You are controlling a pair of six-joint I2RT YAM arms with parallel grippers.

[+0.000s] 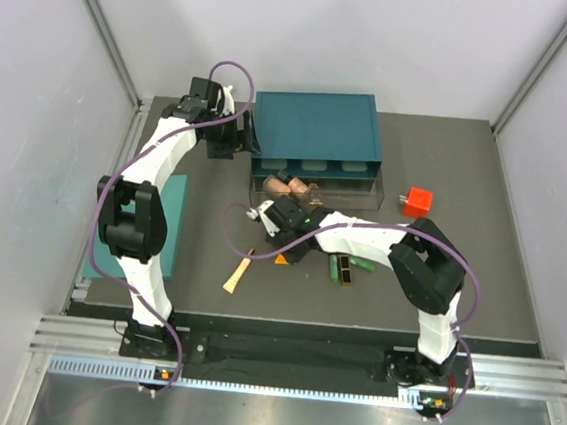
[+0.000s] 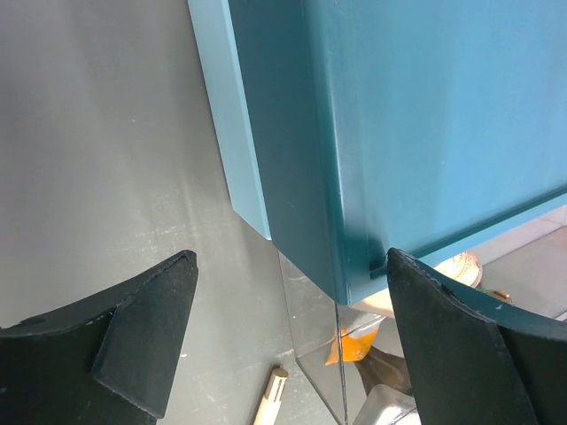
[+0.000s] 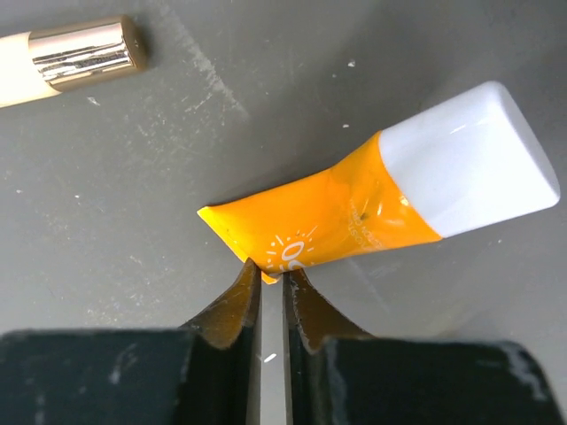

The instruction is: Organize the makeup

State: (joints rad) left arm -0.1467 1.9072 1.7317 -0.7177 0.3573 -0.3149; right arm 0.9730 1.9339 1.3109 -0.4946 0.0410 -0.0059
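Note:
My right gripper (image 3: 273, 273) is shut on the crimped end of the orange-white tube (image 3: 354, 212), which lies on the dark table with its white cap pointing right. In the top view this gripper (image 1: 279, 234) is at the table's middle with the tube's orange tip (image 1: 281, 259) beside it. A cream slim tube (image 1: 236, 275) lies to its left, and its gold-banded end shows in the right wrist view (image 3: 71, 55). Green sticks (image 1: 343, 269) lie to the right. My left gripper (image 2: 291, 266) is open, straddling the near-left corner of the teal organizer box (image 2: 399, 133).
The teal box (image 1: 316, 130) stands at the back, with a clear drawer (image 1: 361, 192) in front holding tan items (image 1: 284, 184). A small red cube (image 1: 417, 199) sits to its right. A flat teal panel (image 1: 166, 231) lies at the table's left edge.

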